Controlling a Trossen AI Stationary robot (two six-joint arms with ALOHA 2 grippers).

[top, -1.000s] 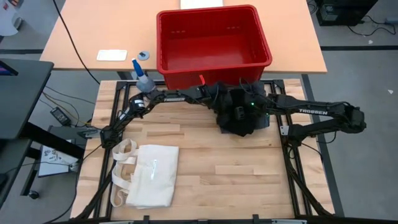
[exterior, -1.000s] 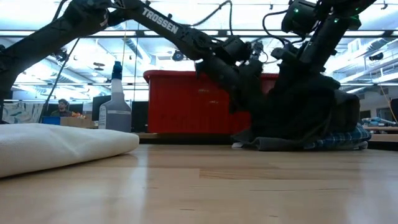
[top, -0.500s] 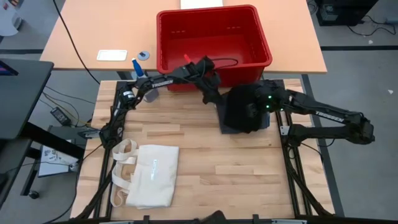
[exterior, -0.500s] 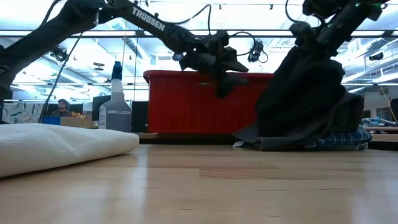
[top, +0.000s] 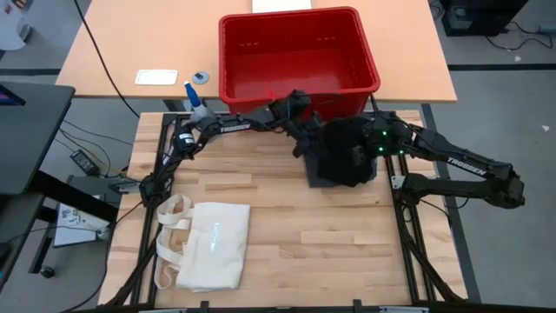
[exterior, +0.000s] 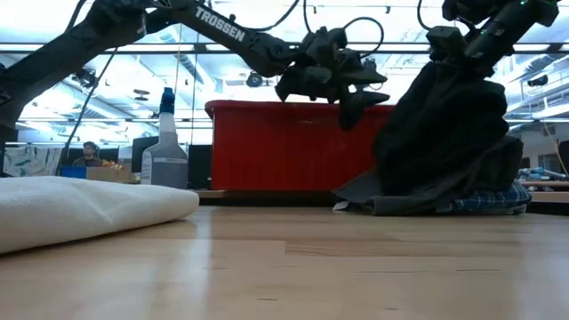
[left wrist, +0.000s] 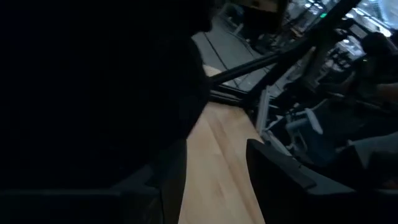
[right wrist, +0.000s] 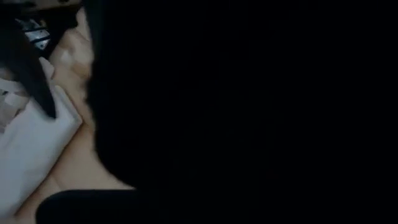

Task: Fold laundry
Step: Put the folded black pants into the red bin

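Observation:
A pile of laundry sits on the table's far right part, in front of the red basket [top: 300, 15]. In it, a dark garment [exterior: 444, 133] is drawn up into a tall peak over a plaid piece [exterior: 493, 203] and a grey piece [exterior: 369, 203]. My right gripper [exterior: 449, 49] is shut on the peak's top, and dark cloth fills its wrist view. My left gripper [exterior: 360, 100] hangs open in the air just left of the peak, with only bare table between its fingers [left wrist: 273, 168]. My right gripper holds the dark garment by its topmost bunch [exterior: 444, 76], slanting down from above. The cloth itself hides the fingers, so which edge or how many layers cannot be told. The garment hangs below the gripper, and its lower part [exterior: 427, 191] rests on the pile.
A cream tote bag [top: 204, 243] lies flat at the table's near left. A spray bottle [top: 198, 109] stands at the far left corner. The red basket [exterior: 267, 147] stands close behind the pile. Bare wood lies between the bag and the pile.
My left gripper has drawn out of the pile, risen and turned, and now hangs above the table beside the dark garment. My right gripper has gone up and toward the table's right, pulling the dark garment's top into a taller peak while the lower cloth stays on the pile.

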